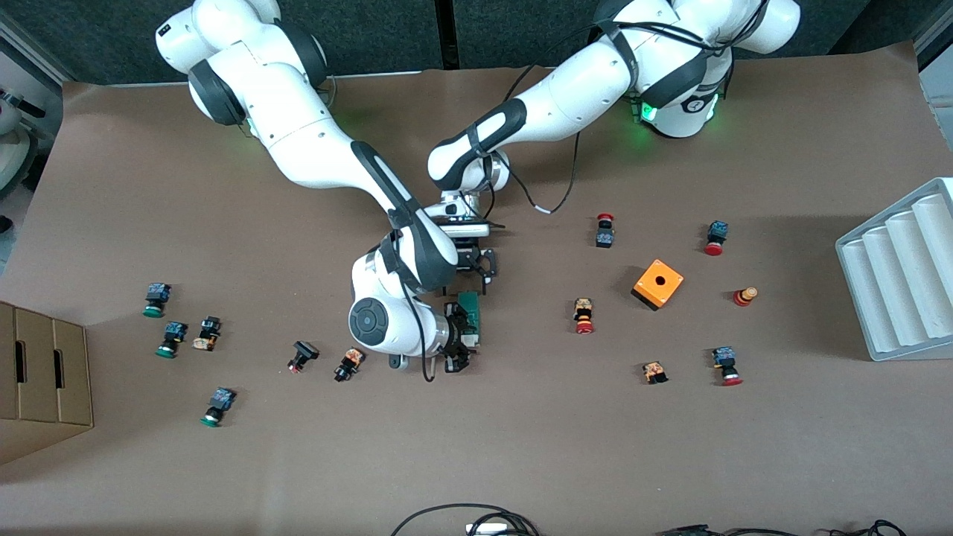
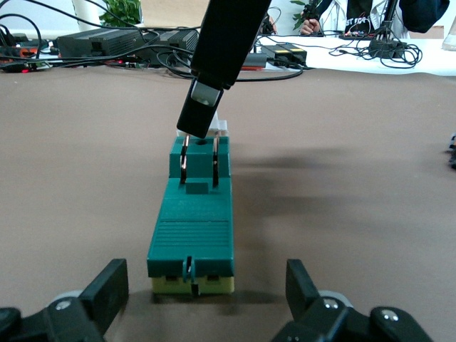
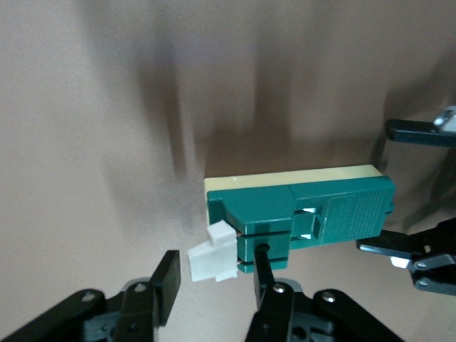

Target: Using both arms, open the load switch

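Observation:
The load switch (image 1: 469, 311) is a slim dark-green block lying flat in the middle of the table. My left gripper (image 2: 205, 269) is open, its fingers straddling the switch's (image 2: 194, 228) end farther from the front camera, with a gap on each side. My right gripper (image 3: 216, 260) is open at the other end of the switch (image 3: 313, 206). The white end piece (image 3: 212, 258) sits between its fingers. One finger (image 3: 263, 274) rests its tip at a round hole in the green body. In the front view the left gripper (image 1: 476, 277) and right gripper (image 1: 460, 336) bracket the switch.
Small red- and green-capped push buttons (image 1: 584, 316) lie scattered toward both ends of the table. An orange cube (image 1: 658, 284) sits toward the left arm's end, with a grey ridged tray (image 1: 901, 275) at the table edge. A cardboard box (image 1: 41, 372) stands at the right arm's end.

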`<state>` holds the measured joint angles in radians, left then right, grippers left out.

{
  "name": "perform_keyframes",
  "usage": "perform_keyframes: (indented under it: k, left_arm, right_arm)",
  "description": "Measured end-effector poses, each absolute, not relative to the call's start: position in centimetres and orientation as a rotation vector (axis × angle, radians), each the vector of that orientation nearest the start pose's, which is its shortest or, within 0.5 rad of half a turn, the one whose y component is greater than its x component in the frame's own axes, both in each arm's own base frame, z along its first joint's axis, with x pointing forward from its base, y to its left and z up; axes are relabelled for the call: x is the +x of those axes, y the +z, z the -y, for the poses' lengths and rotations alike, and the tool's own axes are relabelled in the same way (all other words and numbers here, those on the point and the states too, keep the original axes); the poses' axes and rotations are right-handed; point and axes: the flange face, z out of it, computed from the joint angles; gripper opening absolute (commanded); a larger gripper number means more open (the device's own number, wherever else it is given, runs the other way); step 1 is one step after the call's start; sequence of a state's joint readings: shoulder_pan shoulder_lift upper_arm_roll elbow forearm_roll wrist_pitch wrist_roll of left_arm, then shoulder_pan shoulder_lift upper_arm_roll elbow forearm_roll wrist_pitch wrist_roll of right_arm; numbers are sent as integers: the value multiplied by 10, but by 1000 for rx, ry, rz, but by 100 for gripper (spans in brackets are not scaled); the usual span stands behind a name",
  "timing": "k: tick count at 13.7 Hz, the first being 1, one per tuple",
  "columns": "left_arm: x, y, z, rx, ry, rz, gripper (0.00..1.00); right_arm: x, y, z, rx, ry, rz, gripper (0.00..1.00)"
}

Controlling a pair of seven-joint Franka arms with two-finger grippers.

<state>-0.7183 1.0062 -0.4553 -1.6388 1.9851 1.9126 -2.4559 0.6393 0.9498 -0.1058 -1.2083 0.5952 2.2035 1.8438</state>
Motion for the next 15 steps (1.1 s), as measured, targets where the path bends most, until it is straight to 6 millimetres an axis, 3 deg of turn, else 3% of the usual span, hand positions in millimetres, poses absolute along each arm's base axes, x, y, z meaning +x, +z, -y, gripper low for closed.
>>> perform_keyframes:
  k: [2,4,6,8,15]
  left_arm:
    - [342,69,568,-2623,-1722,37,95]
    - [343,68,568,-2614,-1733,21,88]
    - [343,66,567,-2599,-1752,-4,81]
    - [342,65,568,-2587,-1765,-18,79]
    - [343,65,568,-2582,-1770,-19,78]
  right_arm:
    - [637,208,-428,-2015,520,-2084,40]
    - [636,209,-428,-2017,520,-2083,38]
    - [636,209,-429,-2018,520,-2082,30]
    - [636,209,-428,-2017,518,-2083,29]
    - [637,210,-428,-2022,510,-2081,29]
